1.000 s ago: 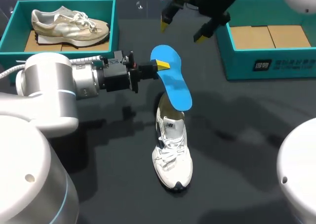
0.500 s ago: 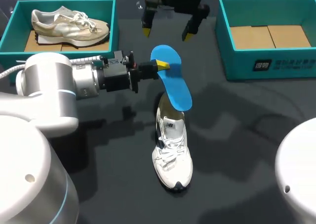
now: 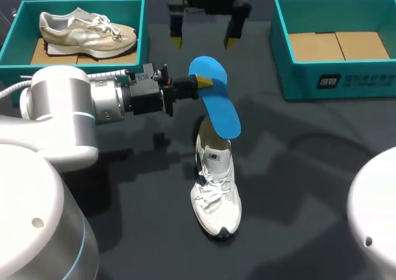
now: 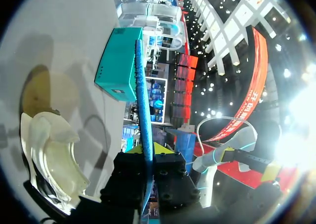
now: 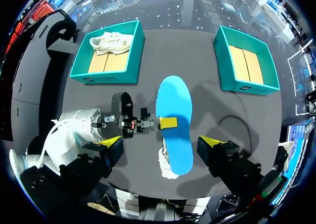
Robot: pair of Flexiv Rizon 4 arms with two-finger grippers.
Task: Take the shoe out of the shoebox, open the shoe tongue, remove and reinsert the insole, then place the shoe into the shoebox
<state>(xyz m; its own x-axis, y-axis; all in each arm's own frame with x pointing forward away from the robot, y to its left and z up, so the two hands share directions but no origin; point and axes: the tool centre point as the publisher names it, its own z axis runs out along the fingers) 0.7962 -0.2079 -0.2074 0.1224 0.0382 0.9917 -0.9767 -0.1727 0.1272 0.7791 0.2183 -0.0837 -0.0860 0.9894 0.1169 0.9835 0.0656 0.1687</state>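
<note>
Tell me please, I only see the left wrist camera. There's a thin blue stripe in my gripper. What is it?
Observer: It's the blue insole seen edge-on. In the head view it's a whole foot shape, and the left gripper pinches it near one end.
Operator: Where's my other gripper?
Observer: The right gripper hangs open well above the insole, touching nothing.
Operator: Is there another shoe anywhere?
Observer: Yes, a beige shoe lies in the left shoebox.
</note>
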